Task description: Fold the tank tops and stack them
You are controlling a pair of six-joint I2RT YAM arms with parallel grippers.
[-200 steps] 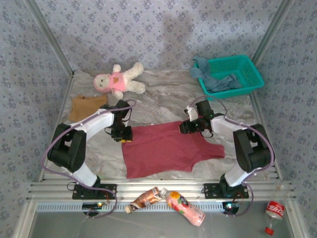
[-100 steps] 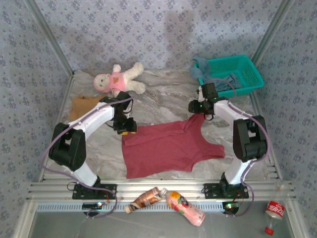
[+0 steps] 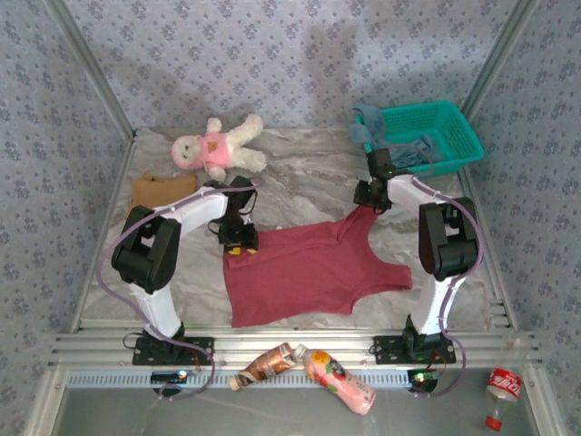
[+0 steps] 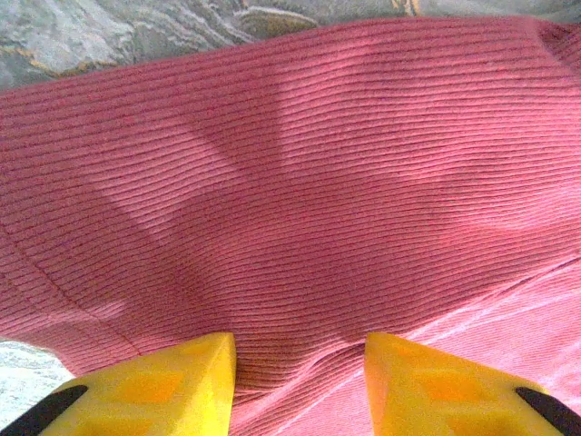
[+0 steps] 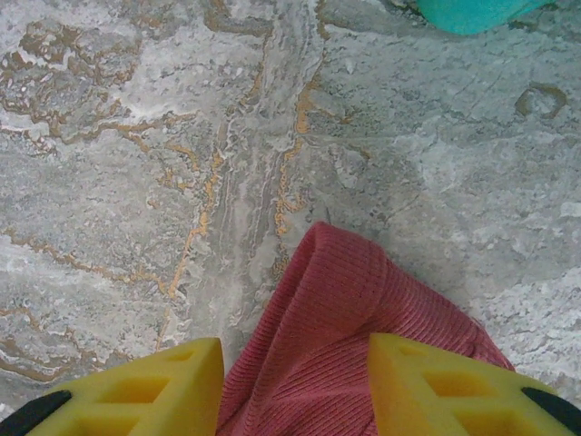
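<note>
A dark red tank top point(image 3: 309, 268) lies spread flat in the middle of the table. My left gripper point(image 3: 238, 243) is at its far left hem corner. In the left wrist view that gripper point(image 4: 300, 350) is open, and ribbed red cloth point(image 4: 300, 182) with a small ridge lies between the fingers. My right gripper point(image 3: 368, 202) is at the far shoulder strap. It point(image 5: 295, 354) is open and straddles the strap point(image 5: 336, 309), whose looped end lies on the marble just past the fingertips. A tan-brown tank top point(image 3: 159, 189) lies crumpled at far left. A dusty blue tank top point(image 3: 404, 150) hangs in the basket.
A teal lattice basket point(image 3: 454, 123) stands at the far right. A white plush doll in pink point(image 3: 218, 145) lies at the far left. Three bottles point(image 3: 268, 363) point(image 3: 340, 380) lie beyond the near rail. Patterned walls close three sides.
My right gripper has moved away from the bases and the strap now stretches toward the basket. My left gripper has shifted a little right along the hem.
</note>
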